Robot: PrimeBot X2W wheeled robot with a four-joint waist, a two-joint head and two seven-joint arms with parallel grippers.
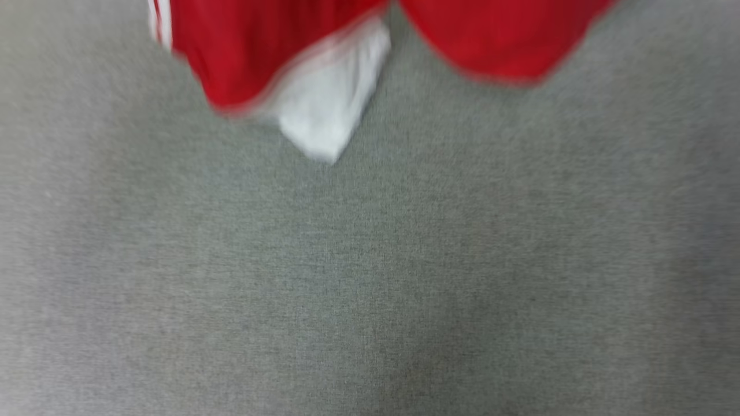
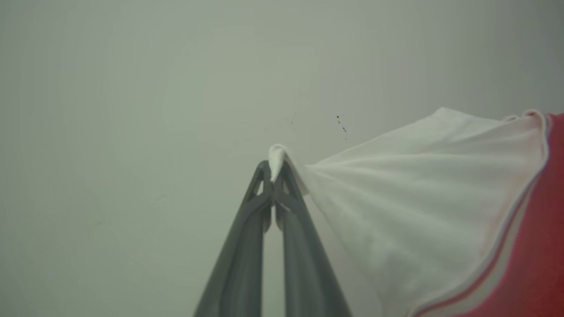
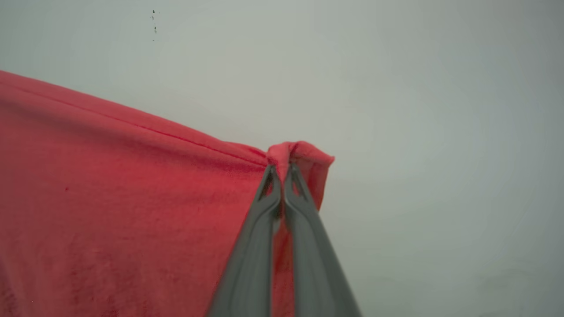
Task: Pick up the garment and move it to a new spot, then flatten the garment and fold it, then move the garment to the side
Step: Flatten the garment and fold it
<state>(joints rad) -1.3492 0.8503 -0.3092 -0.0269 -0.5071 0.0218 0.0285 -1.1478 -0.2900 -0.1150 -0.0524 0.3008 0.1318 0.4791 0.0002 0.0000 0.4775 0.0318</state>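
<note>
Plainly, the left gripper (image 2: 274, 172) is clamped on the white tip of the garment (image 1: 248, 52), the right gripper (image 3: 282, 172) clamped on a red corner.

The head view is smeared by motion blur: the garment (image 1: 248, 52) has soft, streaked edges, and the grey surface (image 1: 370, 289) shows its weave only near the middle, with a faint darker patch low and right of centre. Both wrist views are sharper, softly and evenly lit, dimming slightly toward the corners
</note>
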